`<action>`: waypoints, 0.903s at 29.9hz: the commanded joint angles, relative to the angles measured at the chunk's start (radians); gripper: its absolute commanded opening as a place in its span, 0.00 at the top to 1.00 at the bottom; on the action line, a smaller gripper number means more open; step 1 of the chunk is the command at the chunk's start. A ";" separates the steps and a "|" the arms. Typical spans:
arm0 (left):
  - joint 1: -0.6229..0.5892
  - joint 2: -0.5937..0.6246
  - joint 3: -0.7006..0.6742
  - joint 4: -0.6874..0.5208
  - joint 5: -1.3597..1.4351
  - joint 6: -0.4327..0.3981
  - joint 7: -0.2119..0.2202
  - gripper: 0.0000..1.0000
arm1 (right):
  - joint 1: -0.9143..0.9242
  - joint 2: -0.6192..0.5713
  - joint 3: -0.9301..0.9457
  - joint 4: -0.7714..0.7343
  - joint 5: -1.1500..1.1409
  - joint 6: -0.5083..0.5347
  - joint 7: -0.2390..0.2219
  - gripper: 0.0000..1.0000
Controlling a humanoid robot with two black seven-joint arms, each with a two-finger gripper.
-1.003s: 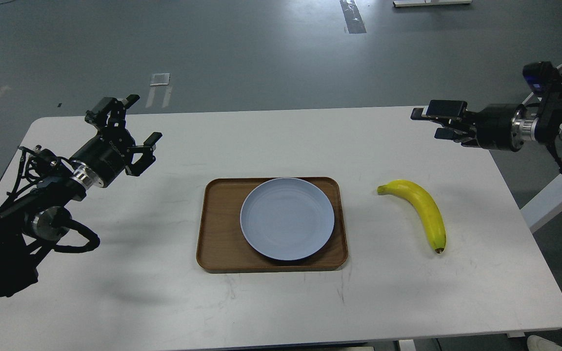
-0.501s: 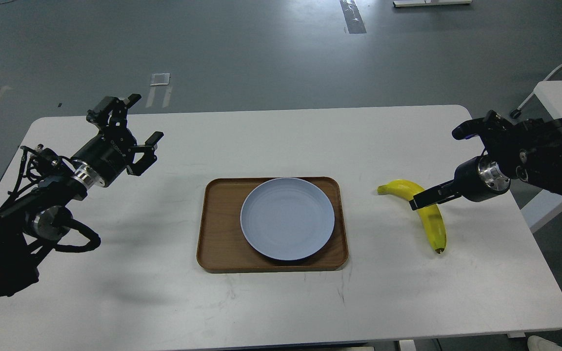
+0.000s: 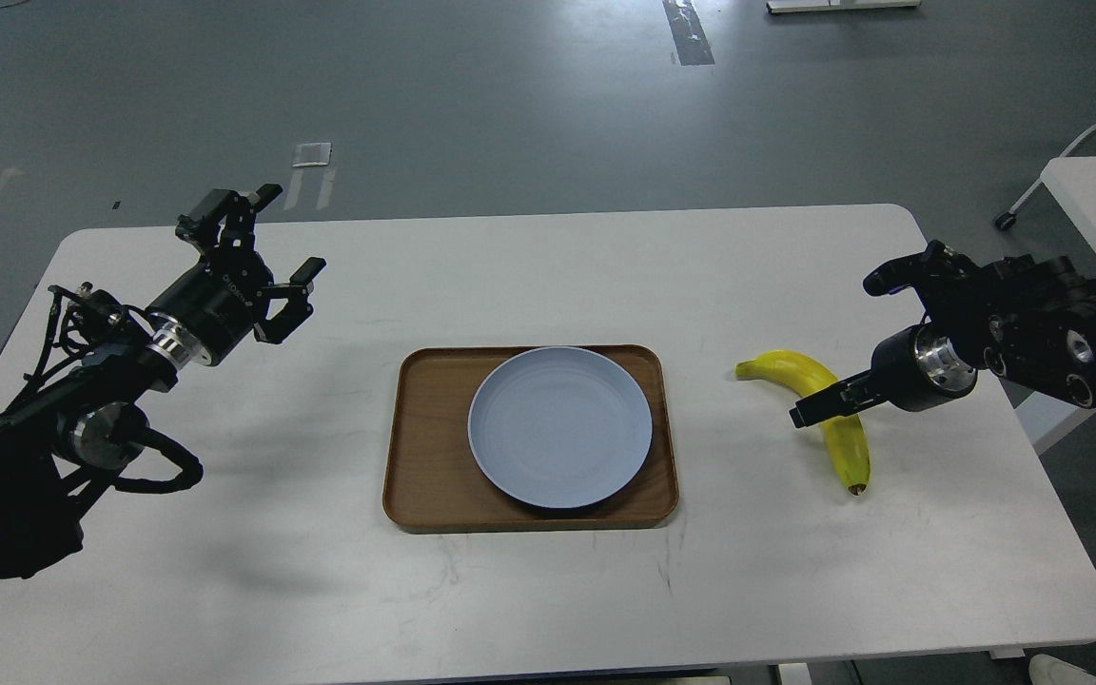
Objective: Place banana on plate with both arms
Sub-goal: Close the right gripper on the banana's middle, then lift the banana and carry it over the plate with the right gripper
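The yellow banana (image 3: 850, 445) lies on the white table, right of the tray, its dark tip toward the front. The pale blue-grey plate (image 3: 559, 426) sits on the brown wood-grain tray (image 3: 426, 447) at the table's middle and has nothing on it. My right gripper (image 3: 819, 406) is low over the banana's middle, with one dark finger (image 3: 833, 400) crossing in front of the fruit. The second finger does not show, so I cannot tell whether the jaws are open or shut. My left gripper (image 3: 283, 233) is open and empty, raised above the table's far left, well away from the tray.
The white table (image 3: 548, 590) ends at its right edge close behind my right arm. A second white table (image 3: 1095, 195) stands further right. Grey floor lies beyond the far edge.
My right arm swung down from high at the far right to the banana's middle, then shifted slightly left and lower. My left gripper drifted slightly right. Banana and plate have not moved.
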 commanded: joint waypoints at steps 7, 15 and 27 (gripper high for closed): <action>0.000 0.002 0.000 0.000 0.000 0.000 0.000 0.02 | -0.011 -0.002 -0.003 -0.010 -0.001 0.001 0.000 0.78; 0.000 0.000 0.000 0.000 0.000 0.000 0.000 0.02 | -0.002 -0.012 -0.003 -0.007 -0.003 0.001 0.000 0.98; -0.001 0.002 -0.002 0.000 0.000 0.000 0.000 0.02 | 0.249 0.001 0.011 0.096 0.014 0.004 0.000 0.97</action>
